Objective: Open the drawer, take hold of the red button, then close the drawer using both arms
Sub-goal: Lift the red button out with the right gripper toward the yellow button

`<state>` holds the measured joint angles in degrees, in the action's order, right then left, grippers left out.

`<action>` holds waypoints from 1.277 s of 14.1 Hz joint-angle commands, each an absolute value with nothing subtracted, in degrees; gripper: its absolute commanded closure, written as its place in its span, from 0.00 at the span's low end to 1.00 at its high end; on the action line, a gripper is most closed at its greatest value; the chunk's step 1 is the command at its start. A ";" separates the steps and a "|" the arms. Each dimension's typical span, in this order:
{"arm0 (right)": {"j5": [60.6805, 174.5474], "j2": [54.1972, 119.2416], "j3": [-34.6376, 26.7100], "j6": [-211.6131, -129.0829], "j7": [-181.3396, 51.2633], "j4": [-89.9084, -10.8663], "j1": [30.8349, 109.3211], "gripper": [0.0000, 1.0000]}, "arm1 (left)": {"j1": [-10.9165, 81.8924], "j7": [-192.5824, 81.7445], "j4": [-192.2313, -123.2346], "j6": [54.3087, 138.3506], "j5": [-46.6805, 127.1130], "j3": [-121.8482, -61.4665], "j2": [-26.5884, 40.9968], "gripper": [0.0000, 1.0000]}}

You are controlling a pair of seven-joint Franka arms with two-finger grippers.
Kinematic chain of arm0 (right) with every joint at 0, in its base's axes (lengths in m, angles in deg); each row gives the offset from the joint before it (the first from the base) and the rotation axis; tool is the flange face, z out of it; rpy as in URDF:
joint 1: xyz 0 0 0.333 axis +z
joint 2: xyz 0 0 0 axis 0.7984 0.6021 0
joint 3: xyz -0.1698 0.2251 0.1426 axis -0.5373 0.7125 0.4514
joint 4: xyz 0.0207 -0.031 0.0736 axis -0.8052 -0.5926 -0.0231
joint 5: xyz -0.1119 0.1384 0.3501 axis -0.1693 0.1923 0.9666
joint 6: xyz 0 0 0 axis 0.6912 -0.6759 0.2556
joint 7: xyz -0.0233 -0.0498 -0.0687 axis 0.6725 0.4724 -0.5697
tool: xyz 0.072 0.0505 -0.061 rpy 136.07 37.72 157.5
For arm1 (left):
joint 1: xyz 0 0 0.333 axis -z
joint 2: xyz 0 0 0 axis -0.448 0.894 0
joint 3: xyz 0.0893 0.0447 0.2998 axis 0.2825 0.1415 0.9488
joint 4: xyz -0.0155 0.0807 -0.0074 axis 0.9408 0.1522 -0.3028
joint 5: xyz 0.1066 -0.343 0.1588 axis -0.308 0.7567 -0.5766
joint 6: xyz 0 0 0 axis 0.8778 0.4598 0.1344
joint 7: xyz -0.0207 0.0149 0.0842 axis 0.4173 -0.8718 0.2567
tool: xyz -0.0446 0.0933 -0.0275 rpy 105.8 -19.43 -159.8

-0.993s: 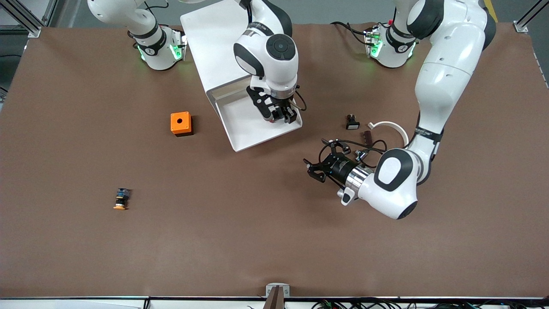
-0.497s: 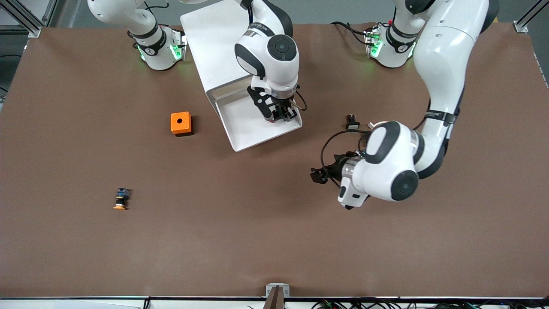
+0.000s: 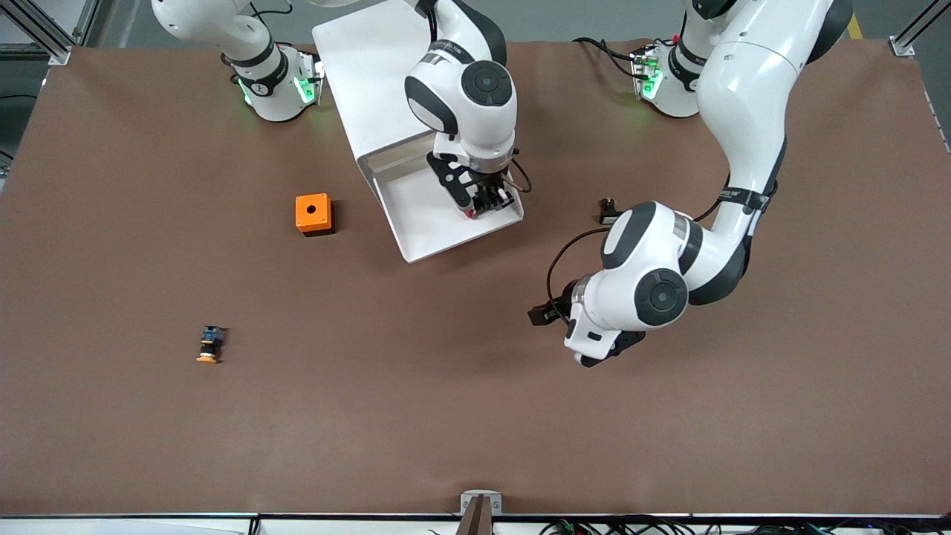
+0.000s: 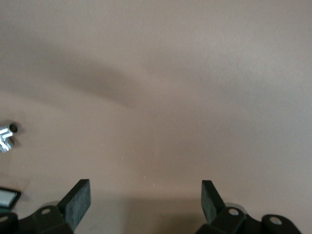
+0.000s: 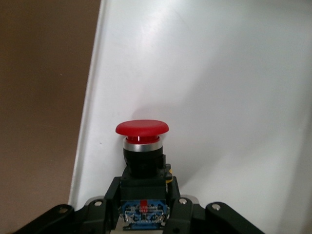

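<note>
I see the button [image 5: 142, 161] clamped in the right tool [image 3: 487, 200], its fingers [image 5: 178, 207] closed on the black-and-blue body with the red cap pointing away from the wrist. In the right wrist view the cap hangs over the white floor of the drawer [image 3: 427, 223], close to one side wall, with brown counter [image 3: 371, 416] showing past that wall. From the front I see the drawer pulled out of the cabinet [image 3: 364, 67], toward the camera, and the right tool sits over the corner of the drawer nearest the left arm's end of the counter; whether the button touches the floor of the drawer I cannot tell. The left tool [image 3: 546, 312] hovers over bare counter, nearer the camera than the drawer and toward the left arm's end, and in the left wrist view its fingers [image 4: 78, 202] stand wide apart with nothing between them. A small black part [image 3: 609, 212] lies on the counter by the left arm's elbow. An orange box [image 3: 313, 213] with a hole in its top sits beside the drawer toward the right arm's end. Another button [image 3: 211, 345] with an orange-yellow cap lies on its side, well apart from the rest, nearer the camera.
</note>
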<state>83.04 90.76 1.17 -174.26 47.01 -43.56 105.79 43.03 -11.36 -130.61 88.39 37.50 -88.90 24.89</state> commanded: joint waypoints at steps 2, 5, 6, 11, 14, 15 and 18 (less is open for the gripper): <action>83.31 89.45 1.40 -166.38 35.48 -37.96 101.25 1.00 | 44.28 -1.96 -133.34 90.88 33.17 -88.54 23.24 0.00; 83.40 87.00 1.40 -161.35 19.77 -36.00 96.68 0.99 | 44.89 7.54 -133.43 91.05 31.93 -88.54 23.33 0.00; 83.40 86.29 1.40 -160.38 15.19 -36.00 94.83 0.99 | 45.07 8.69 -133.43 91.14 30.27 -88.54 23.42 0.00; 83.49 85.49 1.31 -159.58 -7.67 -38.98 83.41 0.99 | 48.84 8.09 -133.43 91.05 29.03 -89.06 23.33 0.00; 82.79 85.67 1.22 -163.69 -21.55 -43.10 77.17 0.99 | 51.30 8.00 -133.34 90.96 29.11 -89.06 23.33 0.00; 82.70 85.67 1.22 -166.76 -26.21 -45.73 74.80 0.99 | 52.18 8.09 -133.34 90.96 29.11 -89.15 23.33 0.00; 82.61 87.15 1.22 -174.85 -38.16 -50.85 67.59 0.99 | 54.47 7.92 -133.17 90.96 29.20 -89.15 23.42 0.00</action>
